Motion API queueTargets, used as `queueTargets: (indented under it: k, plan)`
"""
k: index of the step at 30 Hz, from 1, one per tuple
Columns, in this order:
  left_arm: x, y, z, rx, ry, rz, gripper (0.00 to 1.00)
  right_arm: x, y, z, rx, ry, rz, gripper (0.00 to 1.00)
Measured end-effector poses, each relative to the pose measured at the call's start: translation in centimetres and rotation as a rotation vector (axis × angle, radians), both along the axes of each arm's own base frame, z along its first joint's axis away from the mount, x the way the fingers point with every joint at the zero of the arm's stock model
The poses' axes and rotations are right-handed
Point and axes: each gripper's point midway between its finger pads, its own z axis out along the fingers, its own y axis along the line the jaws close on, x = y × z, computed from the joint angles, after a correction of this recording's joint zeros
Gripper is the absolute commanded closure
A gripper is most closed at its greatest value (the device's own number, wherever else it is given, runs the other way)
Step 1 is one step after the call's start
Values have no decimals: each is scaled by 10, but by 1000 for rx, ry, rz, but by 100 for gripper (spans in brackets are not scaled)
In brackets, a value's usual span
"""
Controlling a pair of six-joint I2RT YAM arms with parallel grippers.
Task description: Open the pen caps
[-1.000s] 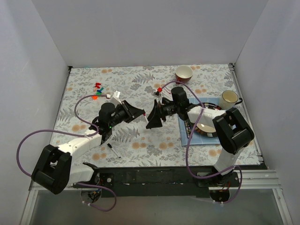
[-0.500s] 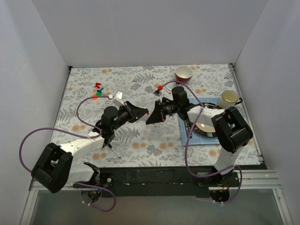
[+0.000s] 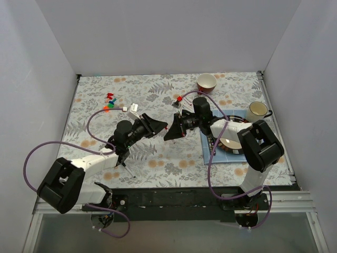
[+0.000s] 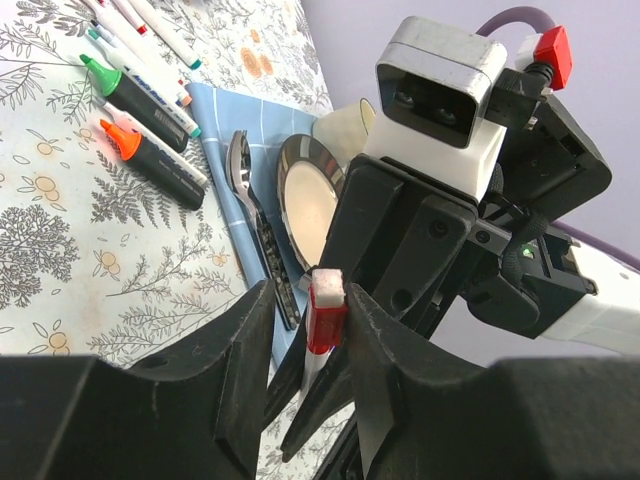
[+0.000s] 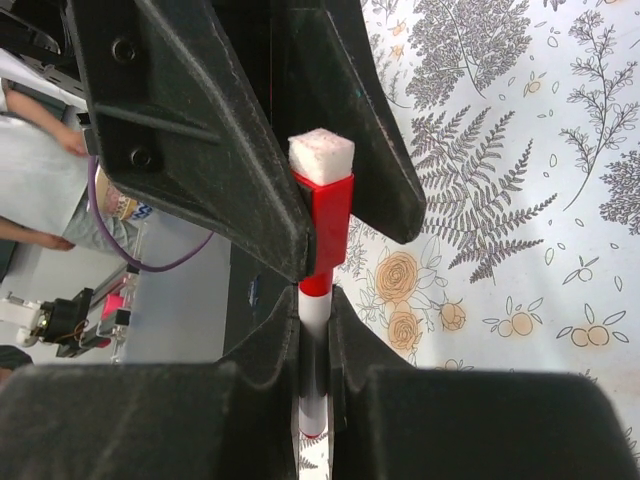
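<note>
A white pen (image 5: 313,345) with a red pen cap (image 5: 322,225) hangs in mid-air between my two grippers above the table's middle. My right gripper (image 5: 313,300) is shut on the white barrel. My left gripper (image 4: 312,295) straddles the red cap (image 4: 327,308). The cap rests against one finger (image 4: 375,340), with a gap to the other, so these jaws stand slightly open. In the top view the left gripper (image 3: 161,126) and right gripper (image 3: 170,128) meet tip to tip. Loose coloured caps (image 3: 109,101) lie at the far left.
More white pens (image 4: 140,20) and green and orange highlighters (image 4: 145,125) lie beyond the grippers. A blue mat (image 3: 209,150) holds a plate (image 3: 243,138) and spoon (image 4: 243,175). A red bowl (image 3: 207,82) and white mug (image 3: 257,110) stand at the back right.
The left gripper has moved only slightly beside the right gripper. The right gripper, wide open before, has shut on the pen's barrel. The left jaws have eased apart around the cap.
</note>
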Motion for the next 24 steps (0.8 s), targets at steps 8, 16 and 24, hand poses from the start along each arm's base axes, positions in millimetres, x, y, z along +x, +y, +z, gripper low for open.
queueTargets:
  k: [8, 16, 24]
  plan:
    - [1, -5, -1, -12, -14, -22, 94, 0, 0, -3, -7, 11, 0, 99]
    - [2, -6, -4, 17, -16, -32, 100, 1, 0, -7, -17, 15, -7, 99]
    - [35, 14, 21, 127, 7, -69, 100, 29, 15, 12, 24, -111, -91, 99]
